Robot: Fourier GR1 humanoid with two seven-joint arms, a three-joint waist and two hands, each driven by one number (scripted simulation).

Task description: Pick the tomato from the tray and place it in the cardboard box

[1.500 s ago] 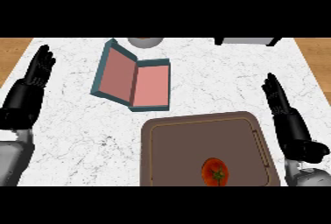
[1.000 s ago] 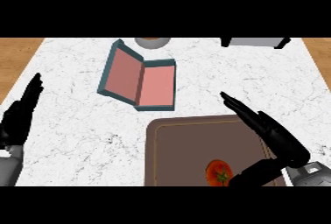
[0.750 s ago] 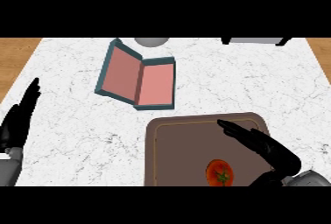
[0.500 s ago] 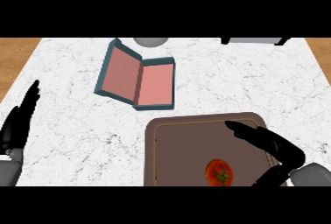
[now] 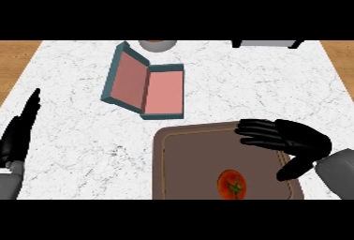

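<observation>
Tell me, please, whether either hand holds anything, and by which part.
Nothing is held: the right hand hangs over the tray, clear of the tomato; left hand rests open.

No text, label or number is legible.

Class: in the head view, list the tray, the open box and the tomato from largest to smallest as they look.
1. tray: largest, though nearest the camera and cut off at the lower edge.
2. box: open, farther back.
3. tomato: smallest by far.
</observation>
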